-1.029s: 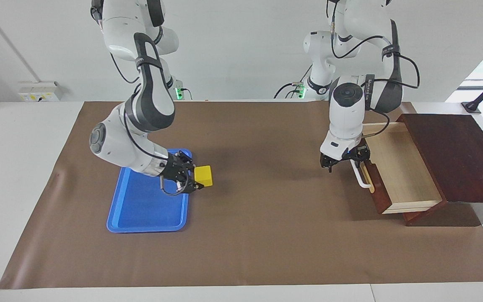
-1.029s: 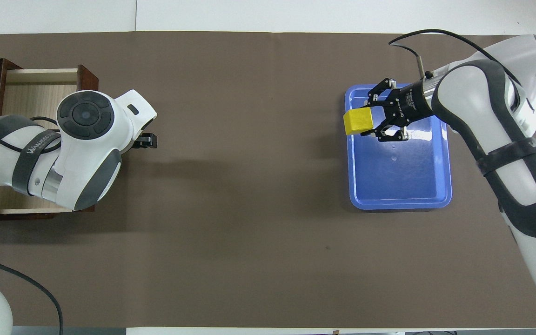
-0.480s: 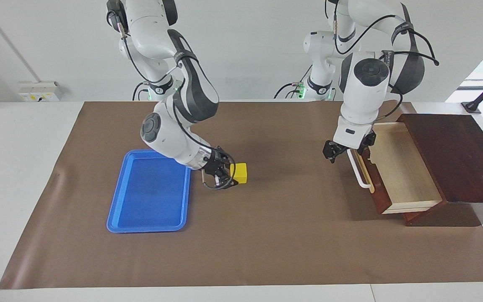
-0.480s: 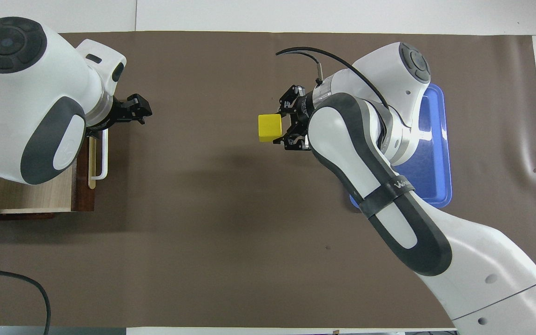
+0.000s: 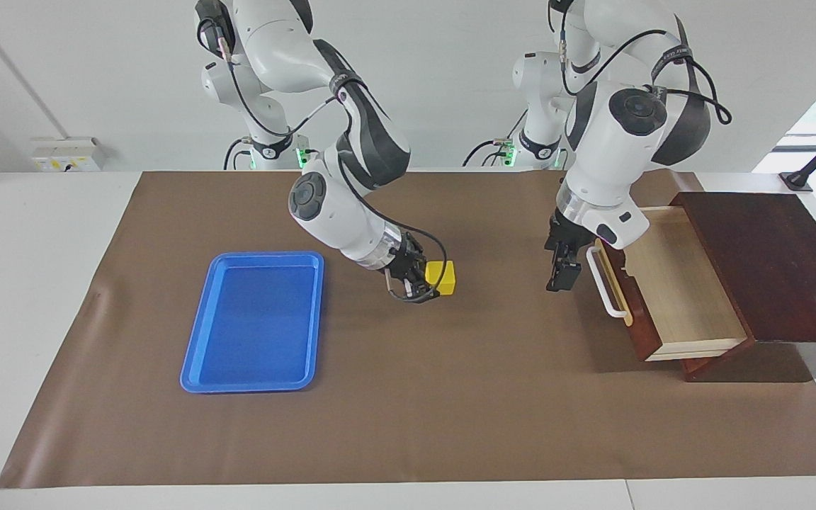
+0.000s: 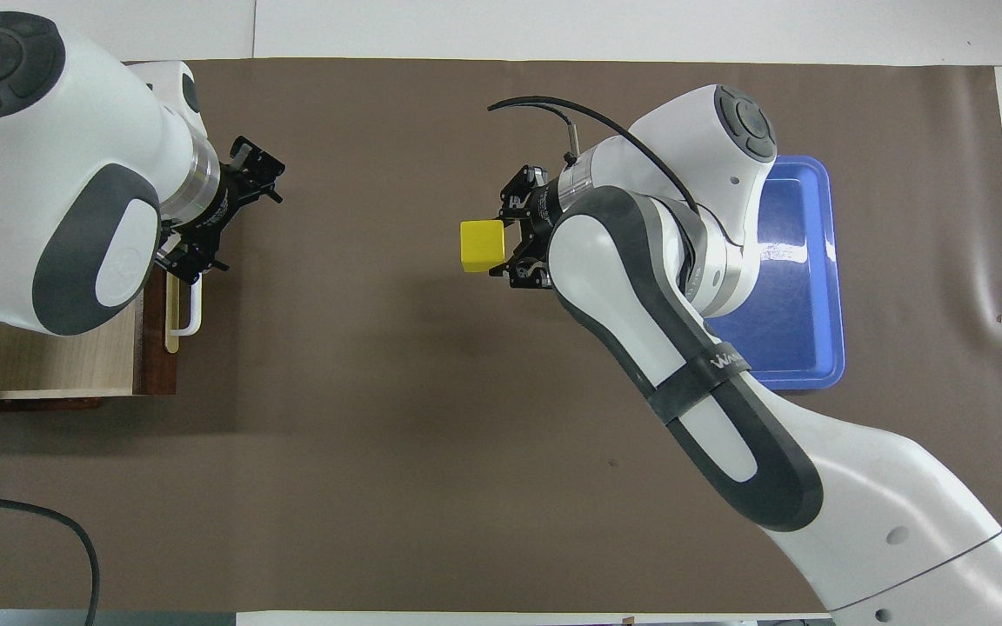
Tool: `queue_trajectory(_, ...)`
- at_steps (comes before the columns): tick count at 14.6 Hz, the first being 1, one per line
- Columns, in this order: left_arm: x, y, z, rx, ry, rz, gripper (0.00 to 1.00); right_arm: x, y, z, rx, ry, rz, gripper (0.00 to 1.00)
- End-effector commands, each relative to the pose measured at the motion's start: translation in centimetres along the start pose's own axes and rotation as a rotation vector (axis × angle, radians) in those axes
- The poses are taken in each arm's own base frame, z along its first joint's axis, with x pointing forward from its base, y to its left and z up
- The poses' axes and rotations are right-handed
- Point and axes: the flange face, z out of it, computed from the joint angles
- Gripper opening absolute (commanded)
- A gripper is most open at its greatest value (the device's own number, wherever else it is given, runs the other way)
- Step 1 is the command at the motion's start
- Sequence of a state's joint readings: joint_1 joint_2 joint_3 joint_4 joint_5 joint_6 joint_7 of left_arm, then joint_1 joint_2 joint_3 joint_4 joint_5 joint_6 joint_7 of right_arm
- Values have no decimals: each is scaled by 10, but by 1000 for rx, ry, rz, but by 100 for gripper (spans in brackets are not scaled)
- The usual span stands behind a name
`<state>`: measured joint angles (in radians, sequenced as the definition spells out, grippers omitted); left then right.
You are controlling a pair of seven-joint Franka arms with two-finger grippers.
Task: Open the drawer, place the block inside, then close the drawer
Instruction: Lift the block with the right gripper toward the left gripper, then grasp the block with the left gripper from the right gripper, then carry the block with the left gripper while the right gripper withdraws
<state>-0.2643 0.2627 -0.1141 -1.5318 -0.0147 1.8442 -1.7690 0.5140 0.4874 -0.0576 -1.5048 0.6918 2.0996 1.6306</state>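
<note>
Block (image 5: 440,277): small yellow cube, clamped between the fingertips of the right gripper (image 5: 428,283), carried in the air over the bare brown mat (image 5: 408,425), between the blue tray (image 5: 199,368) and the drawer (image 5: 670,290). Looks light and rigid, with flat smooth faces and crisp edges; probably hard plastic or painted wood, so likely no give under the pads and some chance of sliding if squeezed off-centre. Best held as now: two opposite flat faces, pads square to them, near the middle of the cube rather than at a corner. Sticks out ahead of the fingertips, so most of the body shows clear of the grip in the overhead view (image 6: 482,245).

Drawer pulled well out of the dark wooden box (image 5: 776,262) at the left arm's end of the table, pale interior bare and open from above. White bar handle (image 5: 606,283) free, nothing gripping it.

Left gripper (image 5: 562,273) hangs just beside the handle, pointing down, fingers spread wide and empty, apart from the bar.

Judged next need: hand the cube over to the left gripper, lower into the pale interior, release low to avoid a bounce.
</note>
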Motion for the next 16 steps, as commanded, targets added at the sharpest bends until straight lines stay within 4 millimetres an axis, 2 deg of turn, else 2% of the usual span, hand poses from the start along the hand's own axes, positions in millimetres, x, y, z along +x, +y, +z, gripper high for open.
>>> queue_trajectory(1, -55, 13, 10, 21, -11, -117, 100, -16, -7, 3, 24, -14, 11, 0)
queue_trajectory(2, -75, 8, 14, 28, -8, -114, 100, -17, -7, 4, 22, -15, 9, 0)
queue_trajectory(3, -102, 1, 27, 35, 17, -86, 100, -20, -8, 4, 25, -21, 3, 0)
queue_trajectory(4, -108, -2, 36, 37, 44, -70, 100, -23, -7, 5, 27, -22, 2, 0)
queue_trajectory(5, -108, -6, 43, 50, 52, -67, 100, -29, -4, 11, 25, -24, -6, 0)
queue_trajectory(9, -118, -9, 44, 31, 47, -114, 100, -31, -5, 10, 44, -29, -7, 0)
queue_trajectory(11, -122, -13, 53, 43, 56, -109, 100, -31, -5, 10, 43, -29, -7, 0)
queue_trajectory(12, -131, -20, 60, 55, 64, -91, 100, -31, -5, 10, 41, -29, -7, 0)
queue_trajectory(15, -128, -25, 68, 71, 75, -124, 100, -31, -5, 9, 45, -30, -8, 0)
queue_trajectory(16, -128, -24, 67, 68, 74, -130, 86, -31, -5, 9, 47, -30, -8, 0)
